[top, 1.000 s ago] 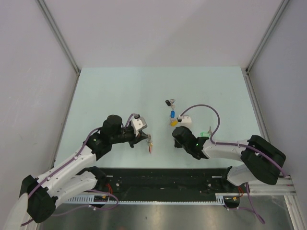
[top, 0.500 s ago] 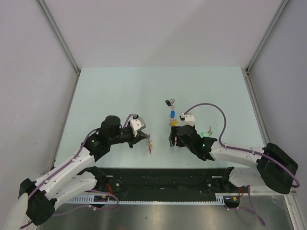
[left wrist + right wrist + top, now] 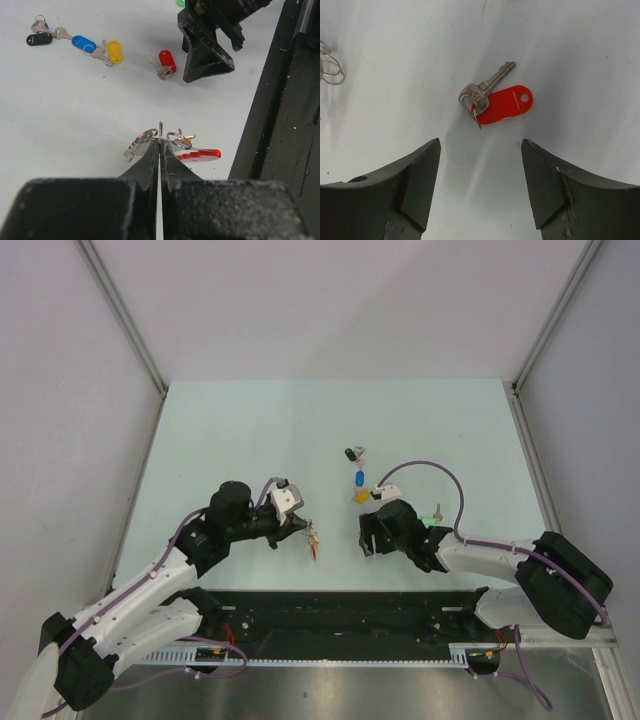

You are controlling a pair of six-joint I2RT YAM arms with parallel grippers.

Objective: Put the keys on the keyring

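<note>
Right wrist view: right gripper (image 3: 481, 147) spread wide, framing red-tagged key (image 3: 501, 103), not touching.
Left gripper (image 3: 160, 148): clenched on keyring (image 3: 150, 140), by table's (image 3: 75, 125) near edge.
Risk: flat key could skid away as jaws close.

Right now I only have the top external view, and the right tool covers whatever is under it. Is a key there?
Observer: Yes. The right wrist view shows a silvery metal key with an oblong red plastic tag lying on the table, ahead of the right tool, which is open and touches nothing.
Reviewer: And the other arm, is it holding anything?
Observer: The left wrist view shows the left tool shut on a thin loop of the red-banded keyring with silvery metal loops.
</note>
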